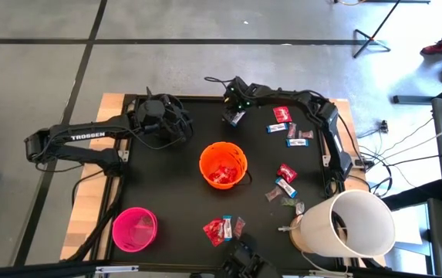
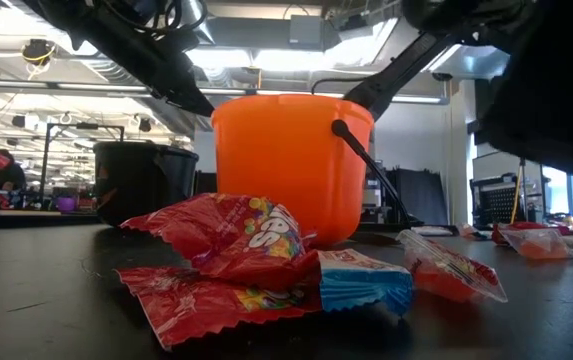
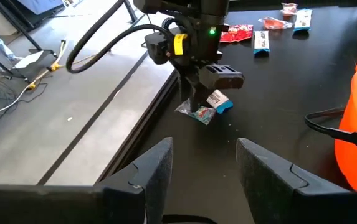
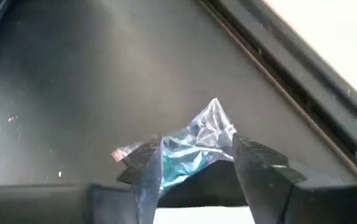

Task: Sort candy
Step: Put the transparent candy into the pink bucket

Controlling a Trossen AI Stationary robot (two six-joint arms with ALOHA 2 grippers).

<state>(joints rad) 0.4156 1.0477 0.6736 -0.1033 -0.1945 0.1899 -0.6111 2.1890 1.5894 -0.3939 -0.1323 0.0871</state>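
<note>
Two hands show: the right hand (image 4: pixel 197 165), at the counter's (image 1: pixel 167 193) far edge, straddles a crinkled blue-and-clear candy (image 4: pixel 194 143) lying there, fingers spread around it; the left hand (image 3: pixel 203 168) hovers nearby, spread, empty.

A round orange plastic bucket (image 1: pixel 223 164) with a thin black handle stands near the middle of the black matte surface (image 1: pixel 167 193). A smaller bright pink plastic bucket (image 1: pixel 135 228) sits toward one near corner, and a large white plastic bucket (image 1: pixel 349 225) stands upright at the other. In the low view a black plastic bucket (image 2: pixel 144 180) stands behind the orange one
</note>
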